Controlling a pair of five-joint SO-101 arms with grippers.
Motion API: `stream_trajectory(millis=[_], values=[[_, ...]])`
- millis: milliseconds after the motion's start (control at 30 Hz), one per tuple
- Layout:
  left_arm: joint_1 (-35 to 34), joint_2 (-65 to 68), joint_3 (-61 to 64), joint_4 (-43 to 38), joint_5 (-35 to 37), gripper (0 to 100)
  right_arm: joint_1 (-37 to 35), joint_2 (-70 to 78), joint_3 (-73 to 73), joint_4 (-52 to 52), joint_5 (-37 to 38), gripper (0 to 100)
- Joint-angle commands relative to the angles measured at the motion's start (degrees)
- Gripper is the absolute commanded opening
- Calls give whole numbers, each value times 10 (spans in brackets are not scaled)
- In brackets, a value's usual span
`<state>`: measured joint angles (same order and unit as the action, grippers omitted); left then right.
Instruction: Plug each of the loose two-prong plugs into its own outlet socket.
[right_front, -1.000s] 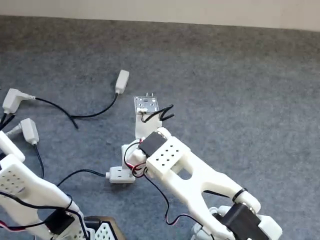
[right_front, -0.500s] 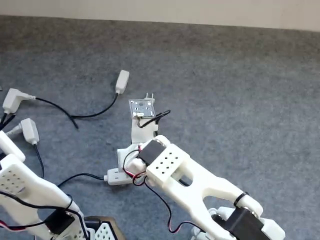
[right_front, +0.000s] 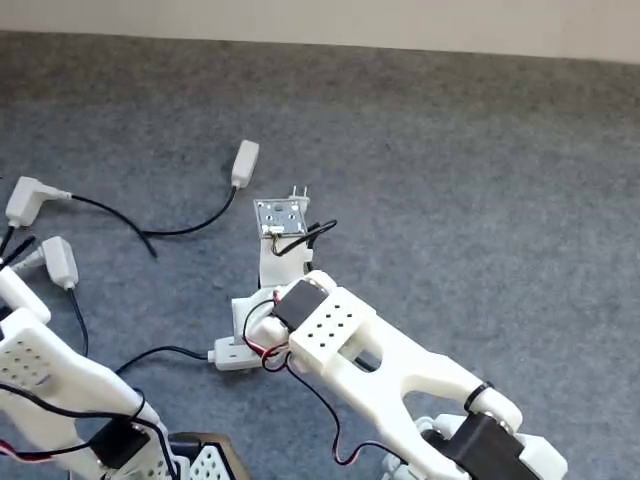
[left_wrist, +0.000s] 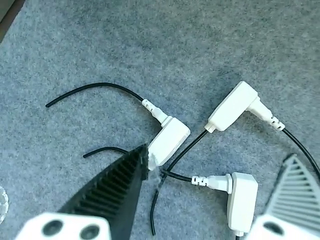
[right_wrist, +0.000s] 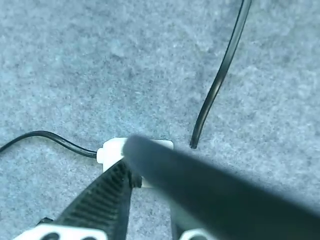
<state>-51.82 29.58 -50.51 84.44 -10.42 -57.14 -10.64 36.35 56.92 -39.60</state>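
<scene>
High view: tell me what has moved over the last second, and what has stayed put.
The right gripper, shut on a white connector, moved a little to the left in the high view. The connector and its black cord shifted with it. Nothing was picked up or let go. The left arm, the far plug and the two plugs at the left edge stayed where they were.

No legible text, label or number anywhere
</scene>
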Motion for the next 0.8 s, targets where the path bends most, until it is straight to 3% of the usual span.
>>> stream_trajectory(millis=[0, 167, 767], values=[[0, -7, -34, 7, 4, 393, -29, 32, 18, -3, 8, 5], [6, -4, -32, 7, 4, 393, -65, 31, 19, 0, 9, 5], [6, -4, -33, 7, 4, 393, -71, 30, 18, 13, 22, 5]])
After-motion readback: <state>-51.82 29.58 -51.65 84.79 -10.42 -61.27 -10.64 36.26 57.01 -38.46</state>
